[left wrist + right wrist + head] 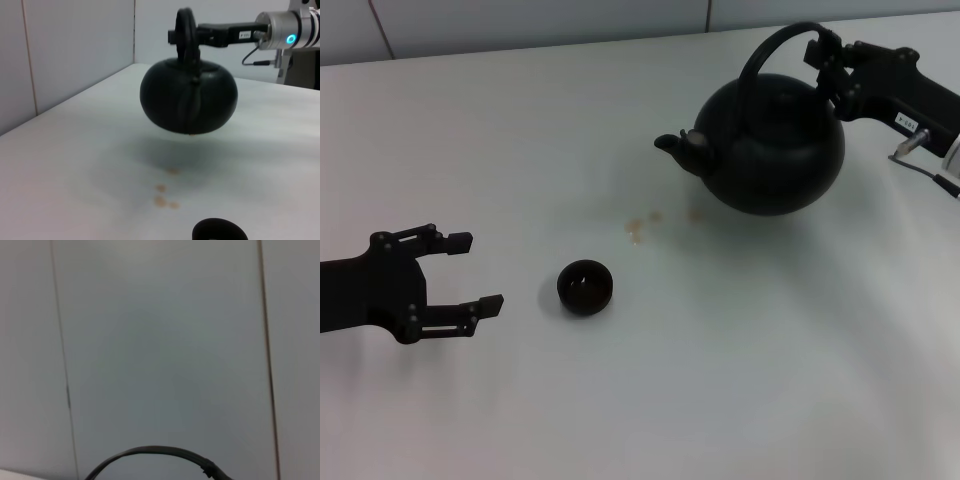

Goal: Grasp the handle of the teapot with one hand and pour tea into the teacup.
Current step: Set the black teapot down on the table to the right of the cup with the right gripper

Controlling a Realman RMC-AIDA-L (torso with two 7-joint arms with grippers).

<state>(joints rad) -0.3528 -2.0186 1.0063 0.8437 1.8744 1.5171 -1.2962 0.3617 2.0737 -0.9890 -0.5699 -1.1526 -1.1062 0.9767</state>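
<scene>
We are holding the teapot (775, 140) aloft by its handle (772, 50) in the right claw (830, 62), apparently clamped, and should be lowering it onto the worktop before letting go, left claw (465, 272) idling wide.

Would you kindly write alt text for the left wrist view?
The black teapot hangs clear above the white table, held by its arched handle in the right gripper. Small brown drops of tea dot the table beneath, and the dark teacup shows at the near edge.
</scene>
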